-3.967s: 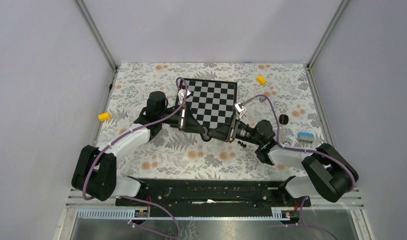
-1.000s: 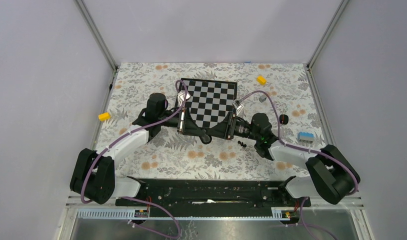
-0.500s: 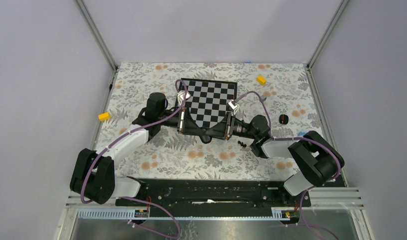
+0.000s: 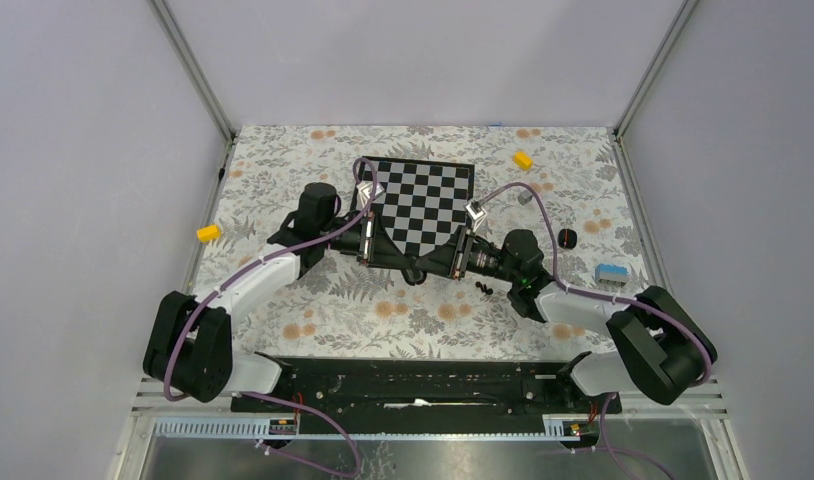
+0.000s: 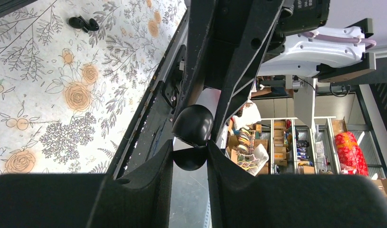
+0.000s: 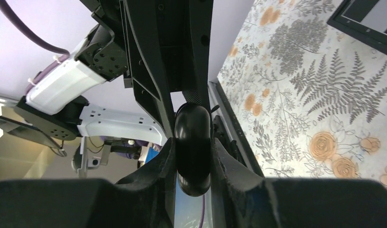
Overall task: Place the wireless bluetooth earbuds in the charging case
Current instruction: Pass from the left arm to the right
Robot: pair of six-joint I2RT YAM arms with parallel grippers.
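1. charging case [image 6: 192,142]: held up off the tabletop [image 4: 283,160], between the two arms, near the chessboard's [image 4: 423,190] front edge.
2. right jaws clenched across it. left jaws clenched on its other end.
3. Lid open or closed: can't tell, though both wrist views show the case.
4. earbuds [image 4: 484,289]: loose on the tabletop just beside the right wrist, none in the case.
5. Step in hand: probably two-arm opening of the case.
6. Next: confirm the lid is open, hold with one arm, free the other to pick a bud.

Left pincer [image 5: 190,149] and right pincer [image 6: 192,143] meet tip-to-tip (both seemingly clamped).
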